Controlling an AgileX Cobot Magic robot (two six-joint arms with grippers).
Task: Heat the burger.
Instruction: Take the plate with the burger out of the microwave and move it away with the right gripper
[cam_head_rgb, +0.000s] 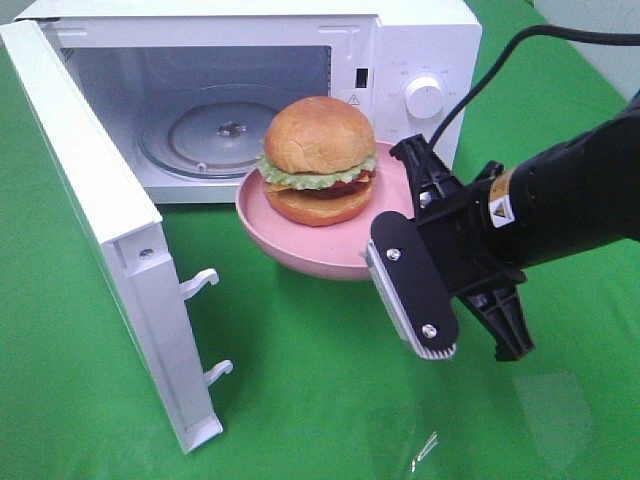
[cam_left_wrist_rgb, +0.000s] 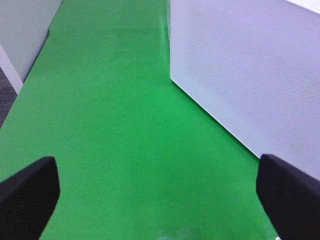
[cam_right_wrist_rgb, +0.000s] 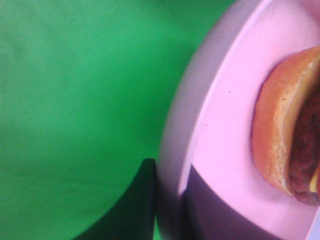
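Note:
The burger (cam_head_rgb: 318, 160), with golden buns, green lettuce and a dark patty, sits on a pink plate (cam_head_rgb: 300, 258) held in the air just in front of the open microwave (cam_head_rgb: 425, 45). My right gripper (cam_head_rgb: 392, 197) is shut on the plate's right rim. In the right wrist view its dark fingers (cam_right_wrist_rgb: 135, 210) pinch the plate rim (cam_right_wrist_rgb: 182, 135), with the burger (cam_right_wrist_rgb: 282, 140) just beyond. My left gripper (cam_left_wrist_rgb: 160, 200) is open with nothing between its fingers, high over the green cloth beside the microwave's white side wall (cam_left_wrist_rgb: 250, 75). It does not show in the high view.
The microwave door (cam_head_rgb: 100, 230) stands swung out to the left, its latch hooks facing the plate. A glass turntable (cam_head_rgb: 215, 130) lies inside the cavity. Green cloth (cam_head_rgb: 300, 400) covers the table. A wall edge (cam_left_wrist_rgb: 20, 30) lies beyond the left gripper.

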